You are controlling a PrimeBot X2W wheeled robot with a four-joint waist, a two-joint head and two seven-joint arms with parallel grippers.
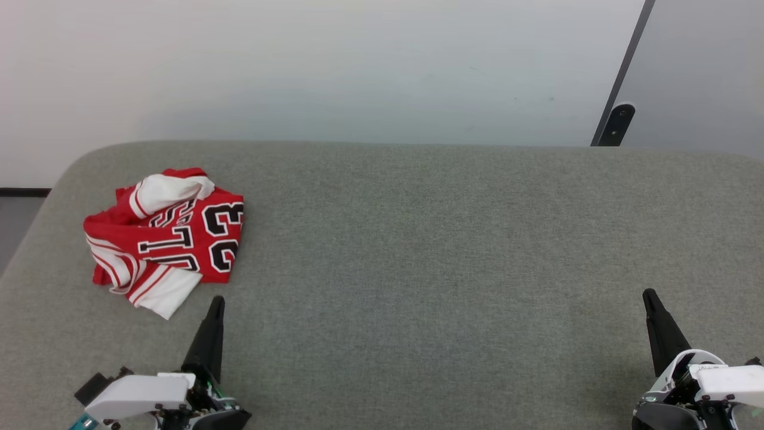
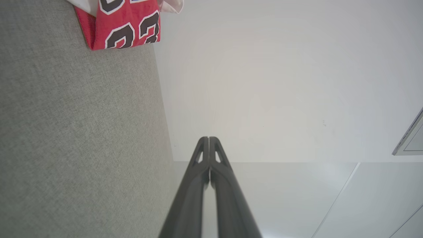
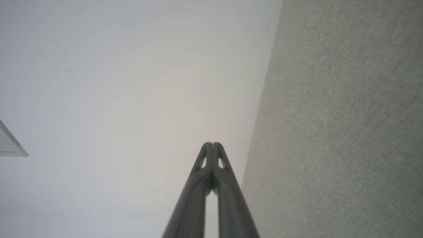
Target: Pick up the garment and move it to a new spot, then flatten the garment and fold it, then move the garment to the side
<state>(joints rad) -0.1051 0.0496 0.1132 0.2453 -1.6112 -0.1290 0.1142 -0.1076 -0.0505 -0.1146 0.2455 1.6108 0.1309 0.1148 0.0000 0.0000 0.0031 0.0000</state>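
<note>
The garment (image 1: 167,236), a red jersey with white sleeves, striped trim and black "23", lies crumpled at the left of the grey padded table (image 1: 418,251). Its numbered corner (image 2: 127,28) appears at the top left of the left wrist view. My left gripper (image 1: 216,304) hovers just below and right of the garment, fingertips pressed together, holding nothing; the same shut tips (image 2: 209,138) are seen from the wrist. My right gripper (image 1: 649,295) rests at the lower right, far from the garment, its tips (image 3: 213,144) also shut and empty.
A pale wall rises behind the table's far edge. A dark slanted bar with a rounded foot (image 1: 615,122) stands beyond the far right corner. The table's left corner is rounded, with darker floor (image 1: 18,215) beside it.
</note>
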